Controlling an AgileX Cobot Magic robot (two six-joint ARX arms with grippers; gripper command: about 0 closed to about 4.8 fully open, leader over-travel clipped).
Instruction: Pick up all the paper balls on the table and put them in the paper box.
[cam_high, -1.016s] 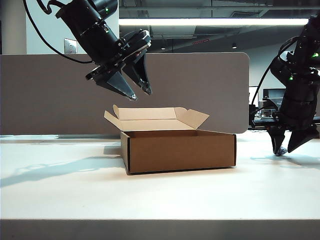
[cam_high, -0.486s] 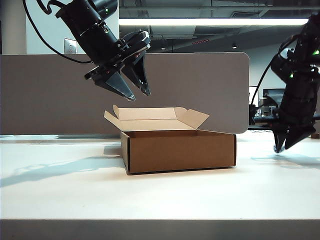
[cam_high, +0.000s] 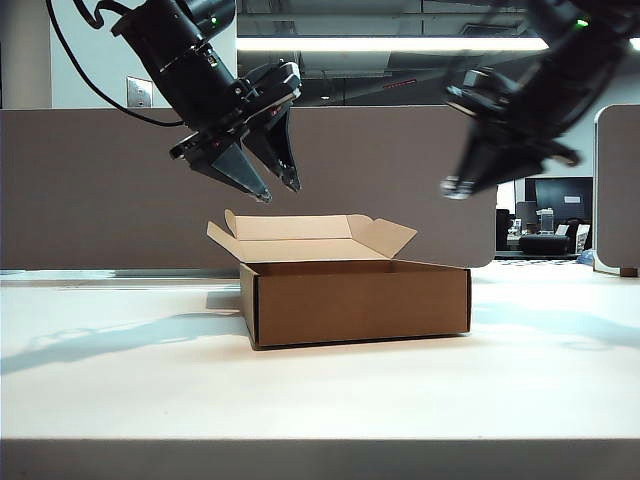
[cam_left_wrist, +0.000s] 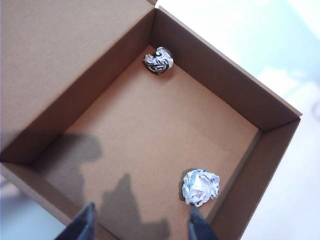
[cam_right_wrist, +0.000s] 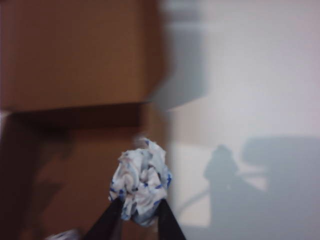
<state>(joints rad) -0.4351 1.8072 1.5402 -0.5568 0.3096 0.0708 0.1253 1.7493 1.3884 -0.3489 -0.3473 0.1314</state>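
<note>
Paper ball in the jaws, two already boxed

Crumpled paper sets the terms here. The paper ball (cam_right_wrist: 142, 184) pinched by the right gripper (cam_right_wrist: 138, 212) is a loose white wad with blue-black print, and it looks nearly weightless, soft and springy, judging by its open folds. It should give under pressure rather than slip, so a pinch across its middle, as the jaws have it now, ought to hold; a grip on an outlying flap might only tug the wad loose. It is not fragile, so a drop from above the box should do no harm.

In the exterior view the right gripper (cam_high: 462, 183) is blurred, up in the air to the right of the paper box (cam_high: 355, 300) and above its right end. The box sits on the white desk (cam_high: 320, 400) with its lid flaps standing open at the far side.

The left gripper (cam_high: 278, 187) hangs over the left part of the box with its jaws spread and nothing between them. Its wrist view looks straight down into the box, where one ball (cam_left_wrist: 159, 60) lies in a corner and another ball (cam_left_wrist: 200, 186) rests close to a side wall. No ball shows on the desk itself.
</note>
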